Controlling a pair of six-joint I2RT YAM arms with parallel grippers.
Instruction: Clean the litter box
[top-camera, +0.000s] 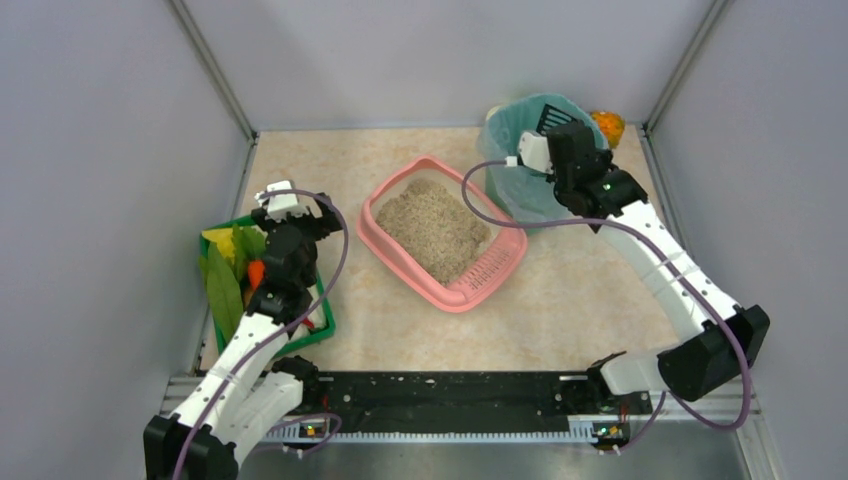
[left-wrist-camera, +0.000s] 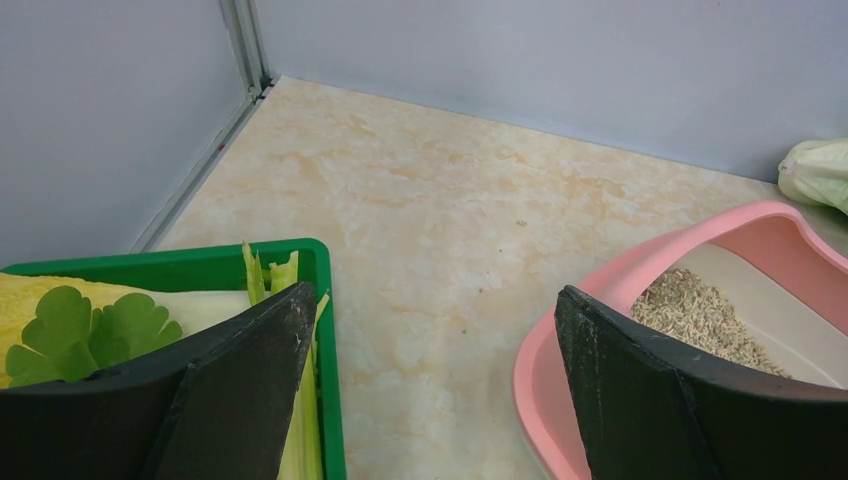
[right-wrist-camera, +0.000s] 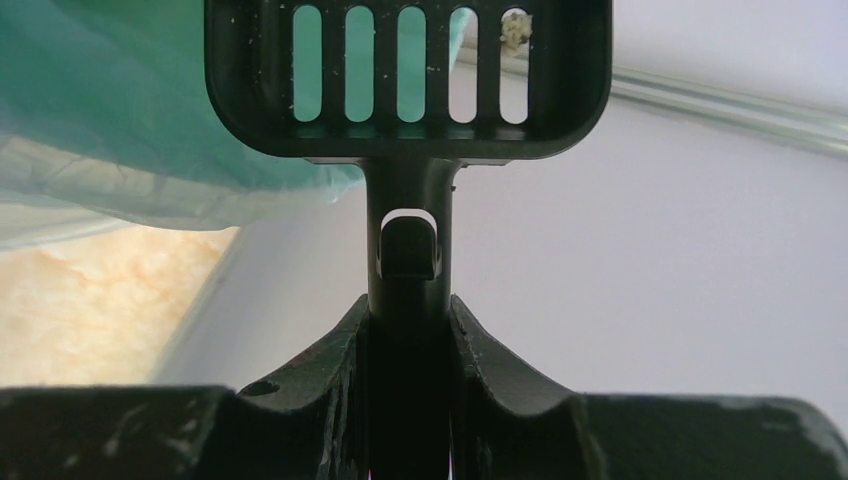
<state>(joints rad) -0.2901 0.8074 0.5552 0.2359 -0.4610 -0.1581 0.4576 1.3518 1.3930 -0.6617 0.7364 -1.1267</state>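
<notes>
The pink litter box lies slantwise mid-table, beige litter inside and its slotted ledge at the near right end. Its rim also shows on the right of the left wrist view. My right gripper is shut on the handle of a black slotted scoop, whose head hangs over the teal-lined bin. A small pale clump sits in the scoop. My left gripper hangs open and empty between the green tray and the litter box.
The green tray of leaves and colourful items sits at the left, under my left arm. An orange object lies behind the bin in the far right corner. Grey walls close in the table on three sides.
</notes>
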